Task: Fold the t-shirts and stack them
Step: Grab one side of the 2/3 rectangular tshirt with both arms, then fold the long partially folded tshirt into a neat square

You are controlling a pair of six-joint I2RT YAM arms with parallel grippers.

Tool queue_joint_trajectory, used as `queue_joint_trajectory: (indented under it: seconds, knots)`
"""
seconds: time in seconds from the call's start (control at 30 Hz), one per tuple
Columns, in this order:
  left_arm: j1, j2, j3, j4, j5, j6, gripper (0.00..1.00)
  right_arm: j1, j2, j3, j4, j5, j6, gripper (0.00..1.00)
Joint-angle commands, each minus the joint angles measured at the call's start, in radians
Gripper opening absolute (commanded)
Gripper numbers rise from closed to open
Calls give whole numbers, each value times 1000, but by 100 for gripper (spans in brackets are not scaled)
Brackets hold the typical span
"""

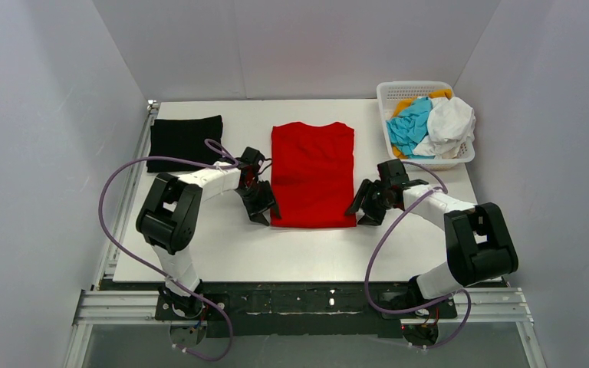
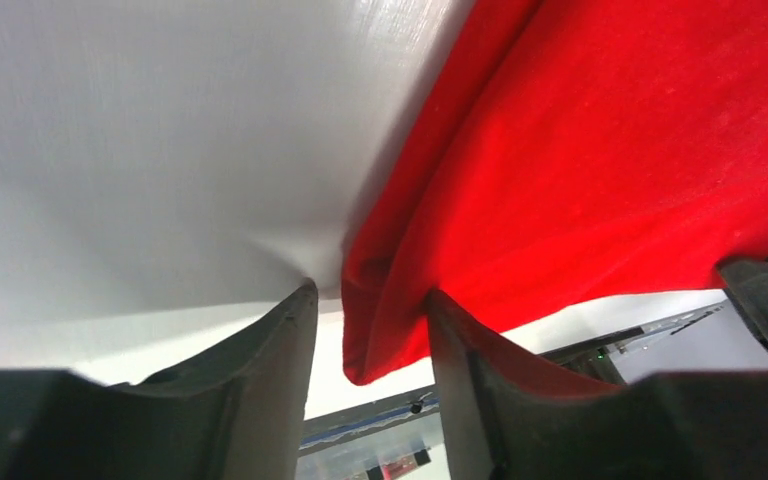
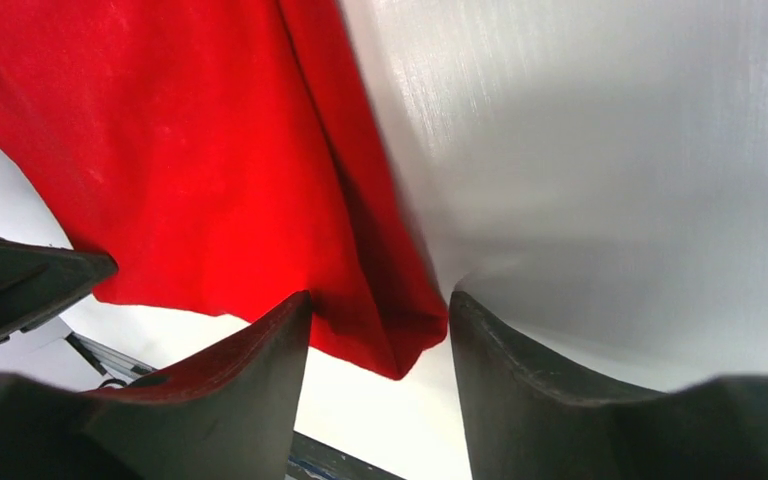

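Observation:
The red t-shirt (image 1: pixel 312 172) lies flat in the middle of the table, folded into a long rectangle. My left gripper (image 1: pixel 264 217) is at its near left corner. In the left wrist view my left gripper (image 2: pixel 370 300) is open, with that corner of the red t-shirt (image 2: pixel 610 150) between the fingers. My right gripper (image 1: pixel 359 215) is at the near right corner. In the right wrist view my right gripper (image 3: pixel 380 310) is open around that corner of the red t-shirt (image 3: pixel 160 130). A black folded t-shirt (image 1: pixel 184 142) lies at the back left.
A white lattice basket (image 1: pixel 414 87) stands at the back right and holds a cyan t-shirt (image 1: pixel 410 126), a white t-shirt (image 1: pixel 451 123) and an orange t-shirt (image 1: pixel 403 103). White walls close in the table on three sides.

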Motion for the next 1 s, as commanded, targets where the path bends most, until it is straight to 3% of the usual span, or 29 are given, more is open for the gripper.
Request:
queue_joint_trajectory:
  seconds: [0.0,0.17,0.33,0.77,0.97]
  knots:
    - [-5,34,-36,-76,18,-17,39,3,17,-33,29,-8,7,58]
    - [-7,57,-48,-60,46,-38,28,5,-3,-72,29,-43,15,52]
    - [-8,44,-79,-59,28,-42,1,4,-30,-120,19,-54,16,50]
    - [-13,-38,-134,-142,-19,6,0,14,-132,-201,-110,-16,-2,49]
    - [-27,-85,-173,-152,-33,12,0,51,-127,-198,-91,-80,22,44]
